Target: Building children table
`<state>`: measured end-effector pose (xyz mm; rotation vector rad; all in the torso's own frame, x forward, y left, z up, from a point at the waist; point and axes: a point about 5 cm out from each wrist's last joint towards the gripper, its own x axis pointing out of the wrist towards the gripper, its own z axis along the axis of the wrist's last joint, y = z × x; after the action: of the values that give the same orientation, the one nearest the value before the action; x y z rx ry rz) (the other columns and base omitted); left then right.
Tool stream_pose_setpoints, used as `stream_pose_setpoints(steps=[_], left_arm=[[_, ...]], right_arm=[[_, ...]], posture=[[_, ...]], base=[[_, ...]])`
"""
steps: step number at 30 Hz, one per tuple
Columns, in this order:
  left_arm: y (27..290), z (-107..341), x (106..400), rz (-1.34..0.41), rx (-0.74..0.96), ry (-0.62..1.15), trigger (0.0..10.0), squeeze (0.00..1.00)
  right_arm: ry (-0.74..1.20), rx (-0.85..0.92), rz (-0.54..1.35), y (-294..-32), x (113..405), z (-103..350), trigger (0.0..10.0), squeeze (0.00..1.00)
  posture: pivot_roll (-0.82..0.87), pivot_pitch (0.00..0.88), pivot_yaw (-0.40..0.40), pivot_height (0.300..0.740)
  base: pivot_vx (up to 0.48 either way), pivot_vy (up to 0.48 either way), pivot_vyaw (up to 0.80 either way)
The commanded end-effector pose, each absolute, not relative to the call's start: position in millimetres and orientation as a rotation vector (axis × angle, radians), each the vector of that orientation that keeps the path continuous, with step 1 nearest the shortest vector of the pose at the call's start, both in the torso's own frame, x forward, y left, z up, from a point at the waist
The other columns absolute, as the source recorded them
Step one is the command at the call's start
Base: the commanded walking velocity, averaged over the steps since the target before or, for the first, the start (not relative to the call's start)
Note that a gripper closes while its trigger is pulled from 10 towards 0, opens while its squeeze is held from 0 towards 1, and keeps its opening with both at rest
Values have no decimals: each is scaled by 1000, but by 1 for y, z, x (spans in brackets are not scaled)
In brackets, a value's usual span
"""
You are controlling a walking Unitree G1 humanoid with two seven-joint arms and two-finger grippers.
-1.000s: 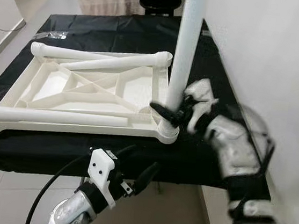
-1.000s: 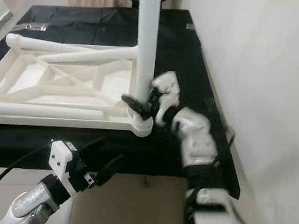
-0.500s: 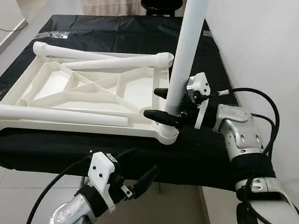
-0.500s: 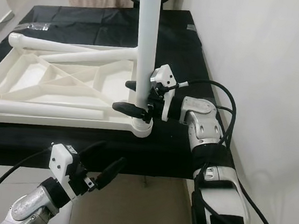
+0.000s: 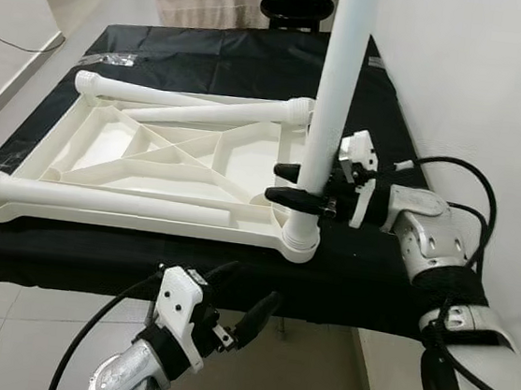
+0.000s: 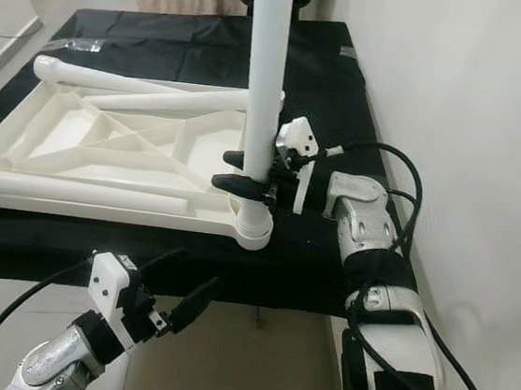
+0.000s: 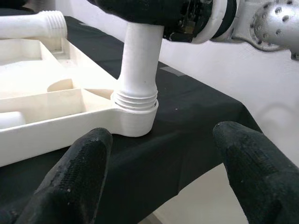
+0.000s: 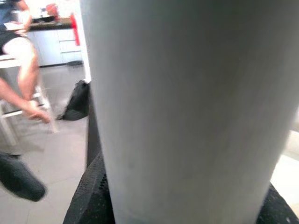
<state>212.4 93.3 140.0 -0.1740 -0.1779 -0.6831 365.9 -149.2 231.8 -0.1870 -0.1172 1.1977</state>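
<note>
The upright leg [image 5: 336, 91] is standing vertical in the near right corner socket [image 5: 300, 239] of the upturned white tabletop [image 5: 142, 158], which is lying on the black desk [image 5: 211, 48]. The right tool [image 5: 297, 186] is reaching in from the right, its black fingers pinching the leg low down, just above the socket. So the leg's long axis is running straight up, crosswise to the fingers, and the left tool is clearly the nearer one. The left tool [image 5: 240, 304] is hovering in front of the desk edge, fingers spread, holding nothing. The left wrist view is showing exposed thread rings [image 7: 135, 99] above the socket collar, so the leg is probably not fully seated. Three more legs are lying loose on the tabletop.
</note>
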Motion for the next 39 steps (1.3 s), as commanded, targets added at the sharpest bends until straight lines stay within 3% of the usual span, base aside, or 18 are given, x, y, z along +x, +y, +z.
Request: stream_pose_setpoints(steps=[1,3,4,5,6,7,10,16,17,18,21,22,25,29,30,31,32,39], left_arm=[[96,138,211,-678,-168,-172,10000,0],[99,138,210,-675,-165,-173,10000,0],[99,138,210,-675,-165,-173,10000,0],[100,138,210,-674,-161,-173,10000,0],[100,138,210,-674,-161,-173,10000,0],[101,139,210,-674,-159,-173,10000,0],[103,139,211,-676,-148,-172,10000,0],[103,139,214,-673,-143,-173,10000,0],[103,139,215,-672,-144,-173,10000,0],[103,139,215,-670,-145,-174,10000,0],[103,139,215,-667,-146,-176,10000,0],[103,139,215,-666,-146,-177,10000,0],[103,139,215,-666,-146,-177,10000,0],[102,140,215,-669,-151,-179,10000,0],[101,140,216,-669,-152,-180,10000,0],[101,140,216,-669,-152,-180,10000,0],[101,140,216,-668,-153,-180,10000,0],[100,140,215,-666,-156,-180,10000,0]], right_arm=[[-82,-202,1085,-157,365,220,0,0],[-66,-139,720,-156,361,200,0,0],[-66,-139,720,-156,361,200,0,0],[-51,-135,453,-156,356,189,0,0],[-51,-135,453,-156,356,189,0,0],[8,-84,349,-139,336,166,0,0],[51,-69,322,-105,310,146,0,0],[18,-27,356,-85,329,161,0,0],[7,-33,369,-83,333,165,6980,0],[6,-42,358,-81,332,169,10000,0],[-14,-36,373,-79,333,176,10000,0],[-40,-24,410,-78,334,183,10000,1000],[-62,-13,470,-75,335,188,10000,1000],[-153,-7,705,-82,349,215,10000,1000],[-162,-36,778,-85,351,220,10000,561],[-162,-36,778,-85,351,220,10000,561],[-154,-84,829,-88,355,222,10000,0],[-137,-210,1171,-89,356,230,10000,0]], posture=[[49,184,47,740],[47,187,42,740],[47,187,42,740],[47,187,42,740],[47,187,42,740],[59,196,48,740],[61,195,57,740],[58,180,52,740],[59,178,51,740],[58,177,51,740],[61,176,49,740],[60,175,51,740],[59,175,51,740],[55,174,44,740],[54,174,42,740],[54,174,42,740],[57,175,40,740],[64,178,41,740]], base=[[0,0,0],[0,0,0],[0,0,0],[0,0,0],[0,0,0],[0,0,0],[0,0,0],[0,0,0],[0,0,0],[0,0,0],[0,0,0],[0,0,0],[0,0,0],[0,0,0],[0,0,0],[0,0,0],[0,0,0],[0,0,0]])
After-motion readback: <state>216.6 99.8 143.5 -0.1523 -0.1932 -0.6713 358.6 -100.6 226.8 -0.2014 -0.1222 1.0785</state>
